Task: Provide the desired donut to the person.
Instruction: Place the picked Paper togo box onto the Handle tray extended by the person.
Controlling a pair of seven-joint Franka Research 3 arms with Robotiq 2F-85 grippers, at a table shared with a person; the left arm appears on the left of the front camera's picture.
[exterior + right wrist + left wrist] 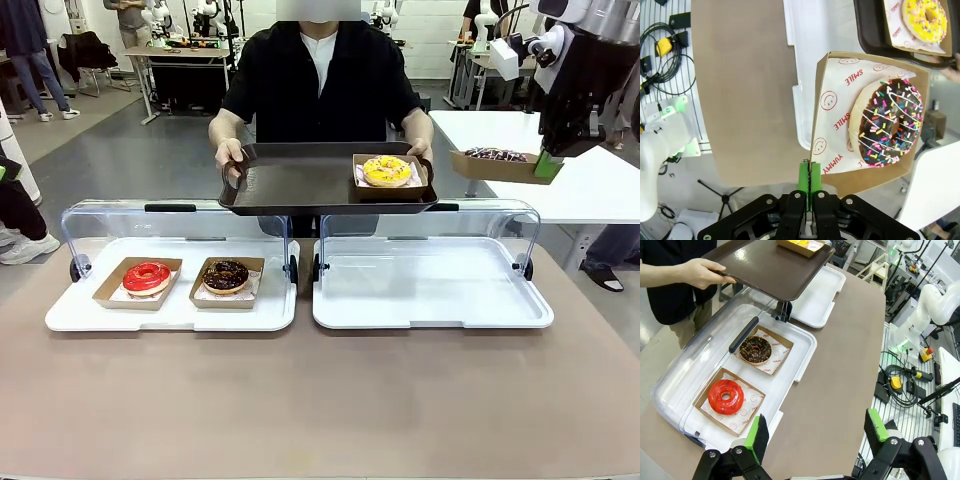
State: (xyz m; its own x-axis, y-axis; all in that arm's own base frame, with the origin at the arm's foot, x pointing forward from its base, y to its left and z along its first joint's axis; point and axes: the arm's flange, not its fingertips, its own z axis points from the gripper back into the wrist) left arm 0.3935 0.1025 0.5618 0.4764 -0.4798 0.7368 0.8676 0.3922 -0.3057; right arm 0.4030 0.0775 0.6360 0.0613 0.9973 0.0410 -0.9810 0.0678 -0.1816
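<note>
right gripper (548, 163) clamps sprinkle donut box (503, 165) | beside person's tray (300, 180) | airborne

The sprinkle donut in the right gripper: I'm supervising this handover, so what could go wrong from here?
1. The right gripper pinches only one edge of the cardboard tray, so the sprinkle donut could sag or slide off.
2. The person's brown tray is held in the air by hand; setting the load down may tip it.
3. The yellow donut already sits on the near side, so the incoming tray might bump it.
</note>
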